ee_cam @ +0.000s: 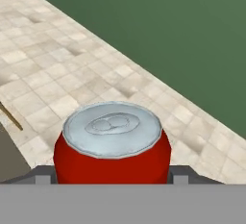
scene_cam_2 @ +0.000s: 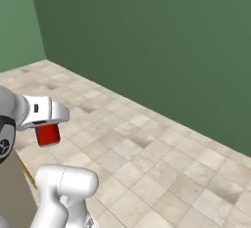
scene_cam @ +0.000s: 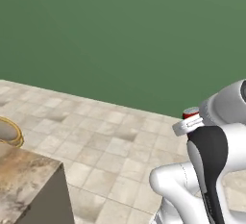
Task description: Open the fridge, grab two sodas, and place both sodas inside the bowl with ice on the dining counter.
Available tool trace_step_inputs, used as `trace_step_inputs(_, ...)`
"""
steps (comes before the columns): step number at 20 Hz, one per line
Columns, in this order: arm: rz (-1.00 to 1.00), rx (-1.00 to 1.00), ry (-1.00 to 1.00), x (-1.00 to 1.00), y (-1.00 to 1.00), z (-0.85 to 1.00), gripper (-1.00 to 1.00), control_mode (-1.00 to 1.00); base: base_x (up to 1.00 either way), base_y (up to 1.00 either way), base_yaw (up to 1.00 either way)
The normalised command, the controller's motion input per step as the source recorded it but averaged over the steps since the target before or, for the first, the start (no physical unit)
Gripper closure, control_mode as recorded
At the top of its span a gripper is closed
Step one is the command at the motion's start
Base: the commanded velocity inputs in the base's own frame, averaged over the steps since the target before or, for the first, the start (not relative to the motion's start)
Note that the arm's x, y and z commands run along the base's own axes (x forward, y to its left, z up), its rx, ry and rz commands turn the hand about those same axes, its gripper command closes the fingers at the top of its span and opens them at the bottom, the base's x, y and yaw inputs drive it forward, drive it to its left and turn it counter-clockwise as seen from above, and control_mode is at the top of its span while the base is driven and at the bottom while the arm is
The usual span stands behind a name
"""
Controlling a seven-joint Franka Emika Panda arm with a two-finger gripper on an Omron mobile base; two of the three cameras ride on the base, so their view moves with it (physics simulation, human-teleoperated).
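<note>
Red aluminium fills my hand (ee_cam: 111, 177): the short soda can (ee_cam: 112, 143) sits upright between the spread fingers, gripped at its sides so the silver top stays level in transit. It hangs above tiled floor (scene_cam_2: 162, 158), beside the green wall (scene_cam_2: 147, 41). To the left, the marbled desk (scene_cam: 21, 180) has a tan seat standing past its edge.

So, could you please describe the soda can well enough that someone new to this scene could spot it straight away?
Start from the white robot arm in front of the green wall, above the tiled floor. At the arm's end the fingers clamp a short can, held in the air. It is the one bright red thing, with a silver top.
</note>
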Motion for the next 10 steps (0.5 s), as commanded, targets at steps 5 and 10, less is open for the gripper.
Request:
trace_step_inputs(5, 0.00, 0.00, 0.00, 0.00, 0.00, 0.00, 1.00, 1.00, 1.00, -0.45, 0.26)
trace_step_inputs(10, 0.00, 0.00, 0.00, 0.00, 0.00, 0.00, 1.00, 1.00, 1.00, -0.18, 0.42)
